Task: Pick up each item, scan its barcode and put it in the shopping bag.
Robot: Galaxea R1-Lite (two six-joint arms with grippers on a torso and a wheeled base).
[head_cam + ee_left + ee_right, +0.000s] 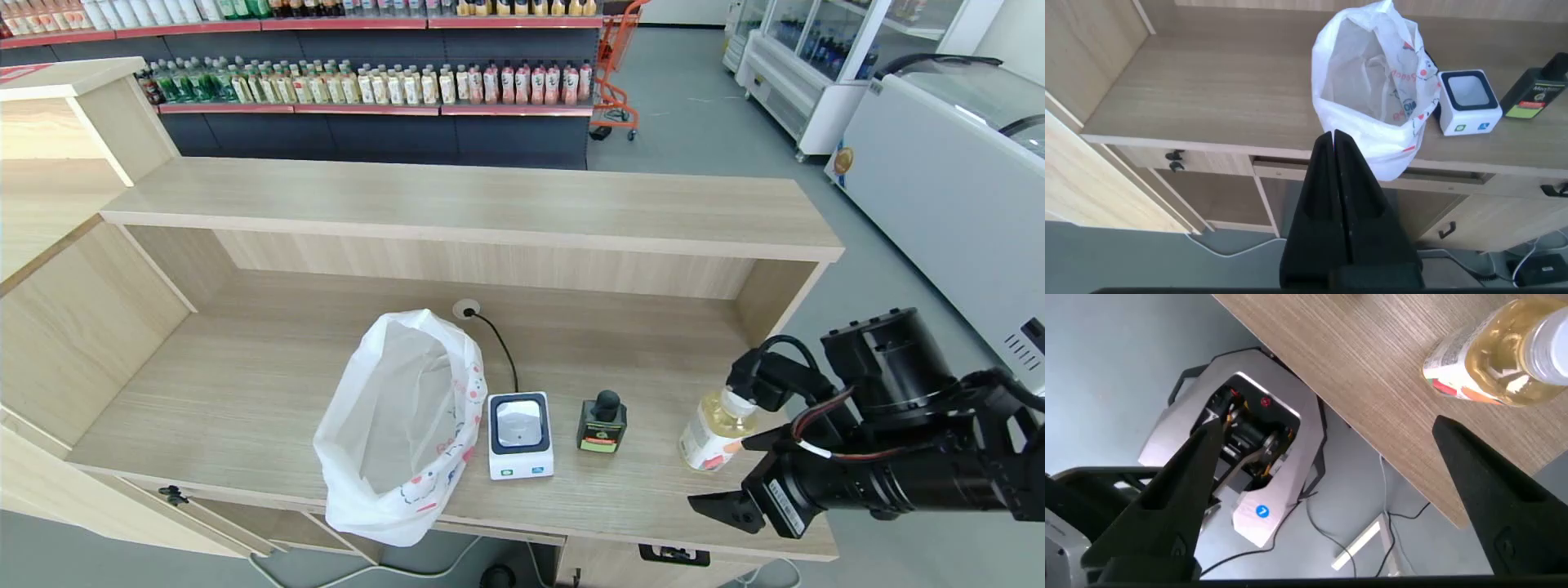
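Observation:
A white plastic shopping bag [400, 425] [1372, 82] stands open on the wooden counter [245, 384]. To its right sit the white barcode scanner [520, 434] [1467, 100], a small dark green bottle with a black cap [602, 422] [1539, 90], and a bottle of yellow liquid [714, 429] [1503, 355] near the counter's right end. My right gripper [735, 478] [1327, 429] is open, just in front of the yellow bottle at the counter's front edge, with nothing between its fingers. My left gripper [1335, 143] is shut and empty, off the counter's front edge, before the bag.
A black cable [502, 347] runs from the scanner to a grommet at the back. A raised ledge [473, 204] walls the counter behind and at the left side. Drawer handles [1173, 159] sit under the front edge. Drink shelves and freezers stand beyond.

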